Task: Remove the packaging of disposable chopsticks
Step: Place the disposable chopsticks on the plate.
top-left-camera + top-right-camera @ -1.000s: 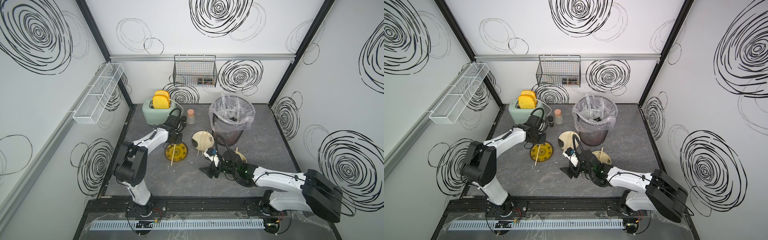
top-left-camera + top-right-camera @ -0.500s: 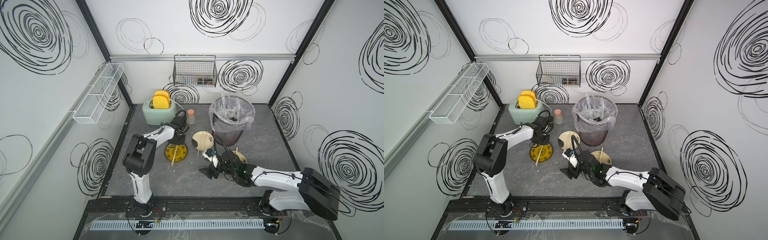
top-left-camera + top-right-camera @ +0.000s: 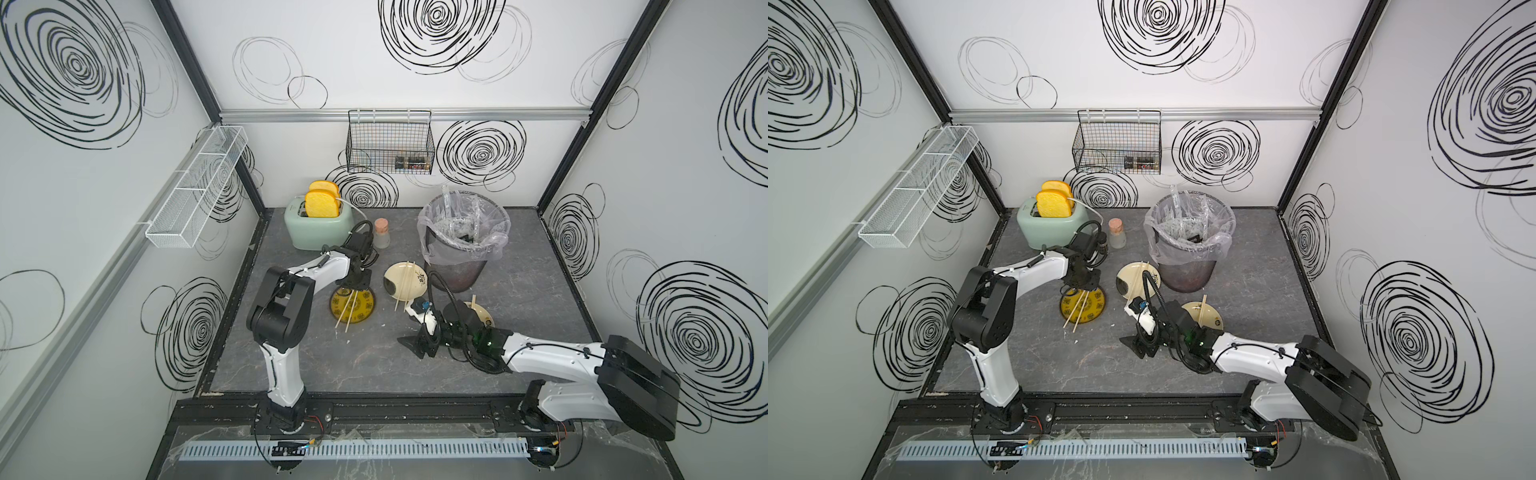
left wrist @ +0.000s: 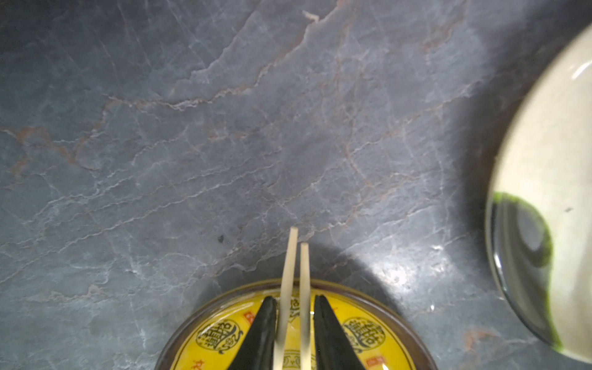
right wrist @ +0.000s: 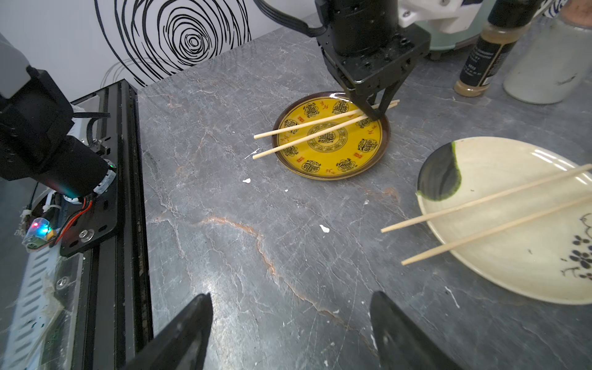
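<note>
Left claw (image 4: 294,297) slightly parted astride chopsticks (image 4: 290,256) on yellow plate (image 4: 221,320); right claw (image 5: 291,294) spread wide, holding nothing

Both top views looked from high at the front of the cell, well back, down over the whole table (image 3: 374,365) toward the rear wall. The left wrist camera sat close above the yellow plate (image 4: 224,333), facing straight down past the left gripper (image 4: 294,301); the right wrist camera sat low near the tabletop, looking across it past the right gripper (image 5: 291,298). All four views shared the yellow plate and the cream plate (image 5: 499,250).
</note>
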